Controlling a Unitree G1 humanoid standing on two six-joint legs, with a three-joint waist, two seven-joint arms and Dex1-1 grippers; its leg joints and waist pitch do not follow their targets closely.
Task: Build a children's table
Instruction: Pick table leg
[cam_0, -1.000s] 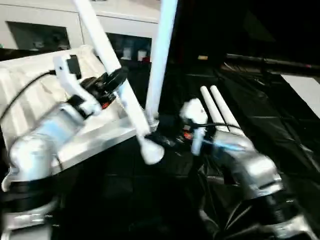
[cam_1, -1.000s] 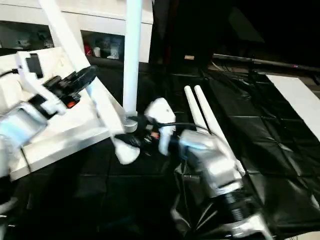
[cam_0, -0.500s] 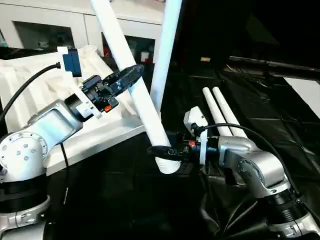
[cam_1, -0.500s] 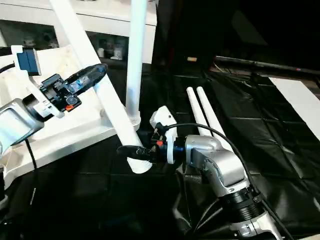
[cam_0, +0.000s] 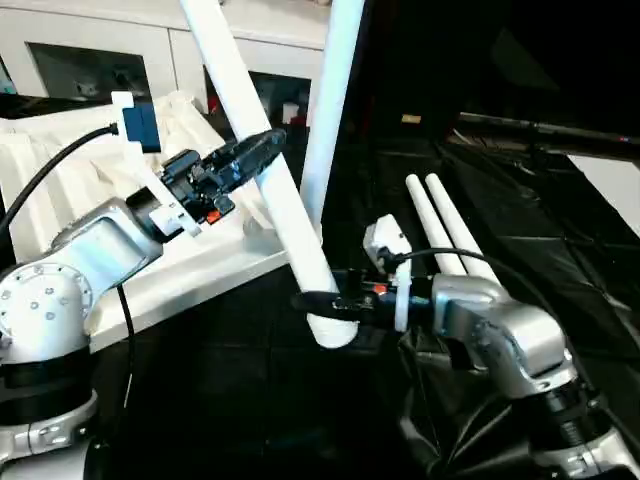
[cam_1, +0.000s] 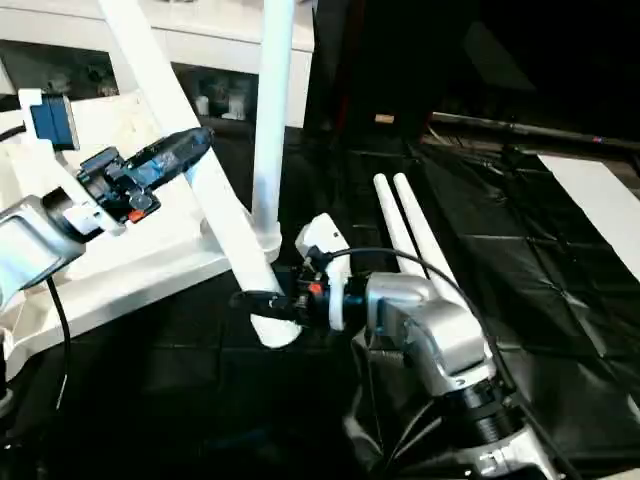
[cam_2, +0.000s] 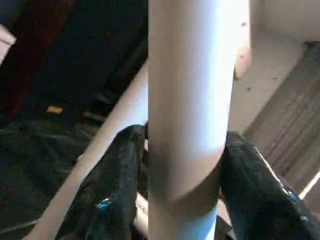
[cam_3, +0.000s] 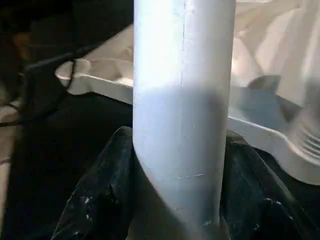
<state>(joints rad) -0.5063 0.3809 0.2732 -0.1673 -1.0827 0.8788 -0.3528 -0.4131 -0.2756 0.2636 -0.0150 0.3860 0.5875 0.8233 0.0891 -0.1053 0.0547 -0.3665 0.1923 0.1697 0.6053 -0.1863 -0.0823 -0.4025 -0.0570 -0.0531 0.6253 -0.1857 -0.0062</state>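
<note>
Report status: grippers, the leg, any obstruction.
Left gripper and right gripper both clamp the tilted leg. Upright leg seated in tabletop. Nothing obstructing.

The head views are sharp but harsh in contrast. The white tabletop (cam_0: 60, 190), the tilted leg (cam_0: 262, 170) and the cabinet (cam_0: 100, 40) behind glare close to blown out, while the black sheet (cam_0: 520, 240) sinks into near-black, with faint sheen along its creases. Light falls from above; the silver forearms carry bright highlights. In the wrist views the leg (cam_2: 192, 90) is very close and soft-focused, brightly lit on its upper part and shaded further down, where the black fingers (cam_3: 100, 200) show small specular glints. The backgrounds there are blurred.
</note>
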